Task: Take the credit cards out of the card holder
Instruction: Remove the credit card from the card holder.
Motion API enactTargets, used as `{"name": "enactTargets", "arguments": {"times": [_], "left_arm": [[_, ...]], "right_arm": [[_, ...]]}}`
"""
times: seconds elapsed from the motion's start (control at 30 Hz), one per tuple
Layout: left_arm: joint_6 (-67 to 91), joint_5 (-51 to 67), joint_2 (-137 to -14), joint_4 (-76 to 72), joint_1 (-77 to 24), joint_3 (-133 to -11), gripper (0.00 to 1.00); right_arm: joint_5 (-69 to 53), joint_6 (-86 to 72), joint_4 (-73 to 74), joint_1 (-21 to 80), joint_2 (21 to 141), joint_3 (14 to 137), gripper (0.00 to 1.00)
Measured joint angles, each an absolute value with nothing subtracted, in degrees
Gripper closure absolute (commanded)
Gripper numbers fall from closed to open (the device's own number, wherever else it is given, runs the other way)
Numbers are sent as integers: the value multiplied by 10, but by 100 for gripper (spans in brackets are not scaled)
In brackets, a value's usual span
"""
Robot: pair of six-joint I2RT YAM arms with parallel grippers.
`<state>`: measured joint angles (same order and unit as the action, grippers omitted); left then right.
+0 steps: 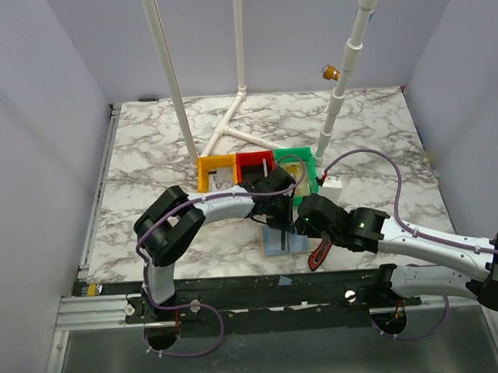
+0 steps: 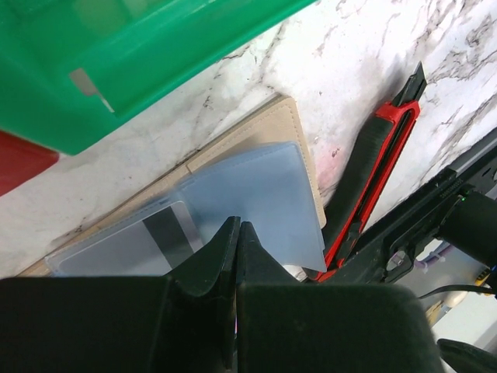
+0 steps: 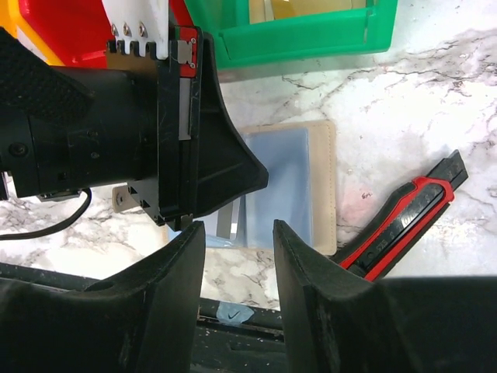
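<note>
The card holder [image 2: 268, 175] lies open on the marble, tan with blue-grey pockets; it also shows in the top view [image 1: 284, 241] and the right wrist view [image 3: 299, 183]. A pale card with a dark stripe [image 2: 151, 233] sits in its left pocket. A yellowish-gold card [image 3: 307, 8] lies in the green bin [image 1: 305, 177]. My left gripper [image 2: 237, 227] is shut, its tips right over the holder's blue-grey pocket. My right gripper [image 3: 237, 229] is open and empty, above the holder, with the left gripper [image 3: 210, 155] close before it.
Yellow [image 1: 215, 173], red [image 1: 252, 163] and green bins stand in a row behind the holder. A red-and-black tool [image 1: 321, 251] lies right of the holder, also in the left wrist view [image 2: 373, 171] and the right wrist view [image 3: 404, 217]. White pipes [image 1: 246, 132] stand behind. The table's front edge is close.
</note>
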<state>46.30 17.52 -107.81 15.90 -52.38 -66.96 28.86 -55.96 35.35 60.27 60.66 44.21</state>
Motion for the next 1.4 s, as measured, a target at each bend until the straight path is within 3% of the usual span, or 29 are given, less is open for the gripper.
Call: {"name": "enactTargets", "arguments": {"times": [0.57, 1.4], "left_arm": [[465, 175, -1081, 156, -531, -673, 100], [465, 113, -894, 173, -483, -533, 100]], "right_arm": [[271, -585, 337, 602, 613, 413, 57], [170, -585, 201, 550, 635, 348, 57]]}}
